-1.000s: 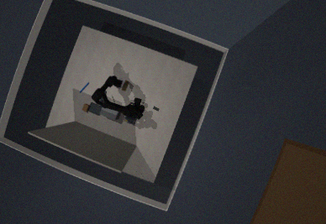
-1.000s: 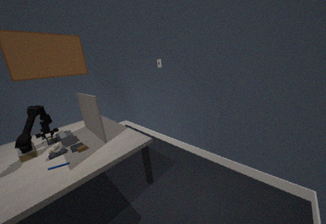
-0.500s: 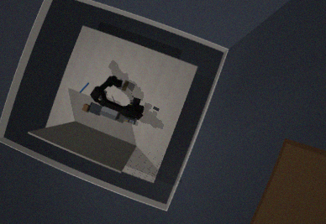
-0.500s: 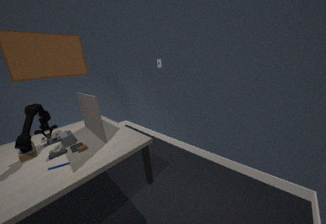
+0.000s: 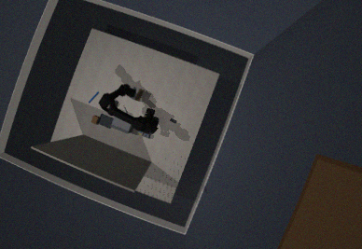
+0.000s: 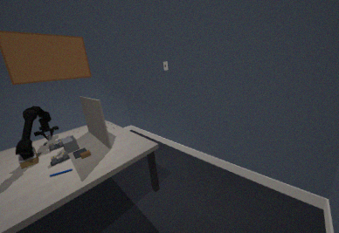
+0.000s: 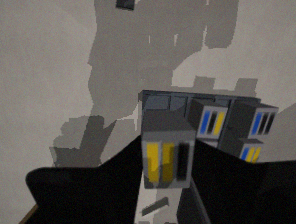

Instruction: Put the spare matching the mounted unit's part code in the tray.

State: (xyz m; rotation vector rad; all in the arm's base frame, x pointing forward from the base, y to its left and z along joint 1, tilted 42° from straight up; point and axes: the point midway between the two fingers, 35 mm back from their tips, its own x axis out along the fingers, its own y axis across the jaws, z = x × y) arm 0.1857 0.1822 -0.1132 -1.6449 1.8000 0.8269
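The room has dark blue walls, with an orange board on one wall and a small white switch plate further along. A white table stands on a dark floor with a pale border. On the table, a tall grey panel stands upright. The black arm bends down over a group of small parts, and a thin blue strip lies apart from them.

In the wrist view, the gripper is closed on a grey spare block. The block's striped face, two yellow bars and one black bar, points toward the camera, and the bars stand upright. Just behind it, touching a dark holder, are other blocks with blue and yellow bars.
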